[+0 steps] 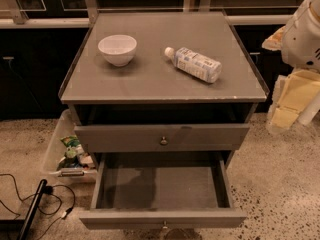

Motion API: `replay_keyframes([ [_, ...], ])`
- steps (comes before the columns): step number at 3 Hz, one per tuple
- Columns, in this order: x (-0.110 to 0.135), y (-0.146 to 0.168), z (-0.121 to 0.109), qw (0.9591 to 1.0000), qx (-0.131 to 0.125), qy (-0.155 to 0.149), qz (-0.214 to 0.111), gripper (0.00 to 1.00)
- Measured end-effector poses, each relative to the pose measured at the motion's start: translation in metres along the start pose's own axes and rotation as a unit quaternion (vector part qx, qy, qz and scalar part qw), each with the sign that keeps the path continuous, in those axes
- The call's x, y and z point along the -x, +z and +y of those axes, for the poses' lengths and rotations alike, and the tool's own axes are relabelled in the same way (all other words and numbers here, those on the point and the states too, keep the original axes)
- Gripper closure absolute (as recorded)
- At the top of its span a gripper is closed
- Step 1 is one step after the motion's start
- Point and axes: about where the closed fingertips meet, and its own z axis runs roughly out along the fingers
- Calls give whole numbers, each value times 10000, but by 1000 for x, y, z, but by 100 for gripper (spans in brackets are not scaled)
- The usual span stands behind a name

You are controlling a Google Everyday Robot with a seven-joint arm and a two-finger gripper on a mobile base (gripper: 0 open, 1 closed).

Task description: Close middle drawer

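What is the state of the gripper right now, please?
Gripper: wide open. It shows with part of the white arm at the right edge, beside the cabinet.

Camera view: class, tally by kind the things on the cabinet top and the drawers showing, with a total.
Bowl: 1
Bottle: 1, on its side
Drawers: 2, the upper drawer shut, the middle drawer pulled out
Total: 4
Hand: open; it shows with the white arm at the right edge.

Dim warm overhead light: faint sheen on worktop [150, 84], black shadow under its front edge, pincer [292, 101] at right edge glaring pale.
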Motion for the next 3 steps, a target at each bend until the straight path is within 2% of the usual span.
replay_keyframes([
  [1,0,0,0,10000,0,0,0,0],
  [2,-5,13,4,10000,45,37,22,0],
  [3,-23,55,25,9991,362,216,-84,0],
])
